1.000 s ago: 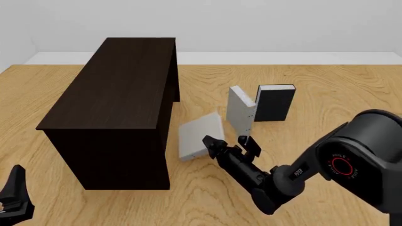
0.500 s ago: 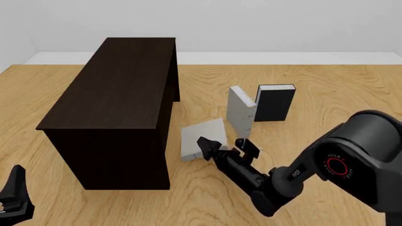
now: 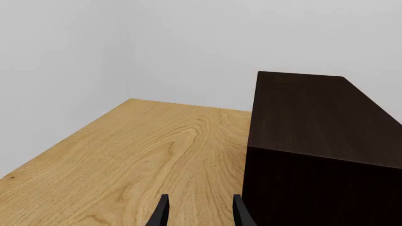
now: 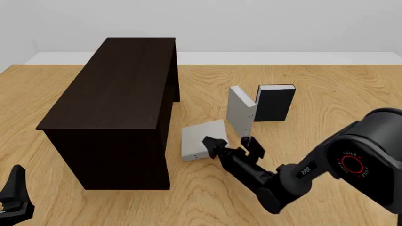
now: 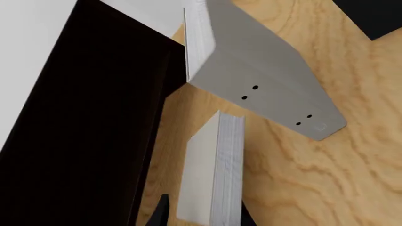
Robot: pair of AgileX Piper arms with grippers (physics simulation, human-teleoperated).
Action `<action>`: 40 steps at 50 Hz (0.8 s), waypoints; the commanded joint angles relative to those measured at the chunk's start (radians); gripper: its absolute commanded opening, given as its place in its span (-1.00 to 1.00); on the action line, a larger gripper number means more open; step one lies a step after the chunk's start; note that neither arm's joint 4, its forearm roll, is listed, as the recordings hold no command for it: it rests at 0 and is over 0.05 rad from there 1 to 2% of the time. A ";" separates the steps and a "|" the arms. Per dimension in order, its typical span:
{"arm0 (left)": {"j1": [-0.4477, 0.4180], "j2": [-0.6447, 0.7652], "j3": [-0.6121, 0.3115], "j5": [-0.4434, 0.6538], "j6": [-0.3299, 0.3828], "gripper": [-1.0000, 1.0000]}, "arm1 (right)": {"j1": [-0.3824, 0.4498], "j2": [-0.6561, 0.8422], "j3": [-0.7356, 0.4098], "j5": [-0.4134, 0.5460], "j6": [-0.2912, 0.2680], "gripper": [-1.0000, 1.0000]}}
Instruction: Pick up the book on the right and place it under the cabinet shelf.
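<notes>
I work on a light wood-grain table [image 4: 326, 80] that runs back to a plain white wall [image 4: 251, 23]. The cabinet shelf [image 4: 119, 99] is my landmark: long, very dark, standing lengthwise on the table. The book [image 4: 202, 140] lies flat just off its right side, near its front end. My right gripper [image 4: 232, 147] has the book's near edge between its fingers, not closed on it; the right wrist view shows the white page edge between the finger bases. Farther right of the cabinet a second grey book [image 4: 240, 112] stands upright, and a black-covered book [image 4: 275, 102] stands just beyond it. A narrow strip of bare table separates the book from the cabinet's side. My left gripper [image 3: 198, 215] hangs near the cabinet's front left corner, fingers parted with nothing between them, bare tabletop stretching ahead.
</notes>
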 commanded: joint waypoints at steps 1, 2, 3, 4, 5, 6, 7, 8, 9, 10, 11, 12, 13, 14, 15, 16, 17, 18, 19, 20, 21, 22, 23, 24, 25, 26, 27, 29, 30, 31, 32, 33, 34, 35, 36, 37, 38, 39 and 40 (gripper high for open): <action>0.000 0.000 -0.002 0.002 0.000 1.00 | -0.039 -0.001 0.102 0.072 -0.134 1.00; 0.000 0.000 -0.002 0.002 0.000 1.00 | -0.039 -0.003 0.106 0.070 -0.135 1.00; 0.000 0.000 -0.002 0.002 0.000 1.00 | -0.042 -0.008 0.115 0.069 -0.139 1.00; 0.000 0.000 0.000 0.001 0.000 1.00 | -0.042 -0.012 0.121 0.067 -0.140 1.00; 0.000 0.000 0.001 -0.001 0.000 1.00 | -0.042 -0.014 0.125 0.066 -0.140 1.00; 0.000 0.000 0.000 0.000 0.000 1.00 | -0.043 -0.017 0.128 0.065 -0.141 1.00; 0.000 0.000 -0.001 0.001 0.000 1.00 | -0.044 -0.023 0.135 0.064 -0.145 1.00; 0.000 0.000 0.000 0.000 0.000 1.00 | -0.045 -0.028 0.141 0.064 -0.146 1.00; 0.000 0.000 0.000 0.000 0.000 1.00 | -0.047 -0.036 0.147 0.069 -0.154 1.00; 0.000 0.000 0.000 0.000 0.000 1.00 | -0.046 -0.037 0.151 0.065 -0.152 1.00; 0.000 0.000 0.000 0.000 0.000 1.00 | -0.048 -0.050 0.161 0.065 -0.157 1.00; 0.000 0.000 0.000 0.000 0.000 1.00 | -0.051 -0.056 0.163 0.071 -0.164 1.00; 0.000 0.000 0.000 0.000 0.000 1.00 | -0.057 -0.075 0.174 0.081 -0.177 1.00; 0.000 0.000 -0.001 0.000 0.000 1.00 | -0.059 -0.082 0.177 0.085 -0.182 1.00; 0.000 0.000 0.001 -0.001 0.000 1.00 | -0.060 -0.089 0.183 0.087 -0.185 1.00; 0.000 0.000 0.002 -0.002 0.000 1.00 | -0.060 -0.098 0.193 0.087 -0.188 1.00; 0.000 0.000 0.002 -0.003 0.000 1.00 | -0.060 -0.101 0.196 0.086 -0.188 1.00; 0.000 0.000 0.002 -0.002 0.000 1.00 | -0.064 -0.108 0.203 0.089 -0.193 1.00; 0.000 0.000 0.002 -0.002 0.000 1.00 | -0.066 -0.109 0.204 0.091 -0.196 1.00; 0.000 0.000 0.000 0.000 0.000 1.00 | -0.070 -0.117 0.211 0.095 -0.202 1.00; 0.000 0.000 -0.002 0.001 0.000 1.00 | -0.073 -0.124 0.215 0.099 -0.206 1.00; 0.000 0.000 -0.001 0.001 0.000 1.00 | -0.076 -0.126 0.216 0.102 -0.210 1.00; 0.000 0.000 0.000 0.000 0.000 1.00 | -0.082 -0.138 0.221 0.112 -0.220 1.00; 0.000 0.000 0.000 0.000 0.000 1.00 | -0.086 -0.146 0.223 0.119 -0.228 1.00; 0.000 0.000 0.001 -0.001 0.000 1.00 | -0.084 -0.160 0.234 0.122 -0.232 1.00; 0.000 0.000 0.002 -0.003 -0.001 1.00 | -0.084 -0.169 0.241 0.123 -0.236 1.00; 0.000 0.000 0.001 -0.002 -0.001 1.00 | -0.097 -0.194 0.235 0.163 -0.273 1.00; 0.000 0.000 0.002 -0.003 -0.001 1.00 | -0.097 -0.215 0.253 0.166 -0.275 1.00; 0.000 0.000 0.001 -0.001 -0.001 1.00 | -0.096 -0.236 0.256 0.190 -0.292 1.00; 0.000 0.000 0.000 -0.001 0.000 1.00 | -0.101 -0.248 0.254 0.205 -0.304 1.00; 0.000 0.000 0.001 -0.001 0.000 1.00 | -0.116 -0.281 0.250 0.249 -0.336 1.00; 0.000 0.000 0.000 -0.001 0.000 1.00 | -0.114 -0.305 0.250 0.277 -0.352 1.00; 0.000 0.000 0.000 -0.001 0.000 1.00 | -0.118 -0.315 0.247 0.292 -0.362 1.00; 0.000 0.000 0.001 -0.003 -0.001 1.00 | -0.125 -0.346 0.244 0.331 -0.385 1.00; 0.000 0.000 0.001 -0.002 -0.001 1.00 | -0.132 -0.359 0.236 0.361 -0.406 1.00; 0.000 0.000 0.000 -0.001 -0.001 1.00 | -0.137 -0.375 0.231 0.386 -0.422 1.00; 0.000 0.000 0.000 -0.001 -0.001 1.00 | -0.139 -0.384 0.230 0.394 -0.427 1.00; 0.000 0.000 -0.001 -0.001 -0.001 1.00 | -0.149 -0.405 0.219 0.434 -0.456 1.00; 0.000 0.000 -0.001 -0.001 -0.001 1.00 | -0.152 -0.417 0.215 0.453 -0.466 1.00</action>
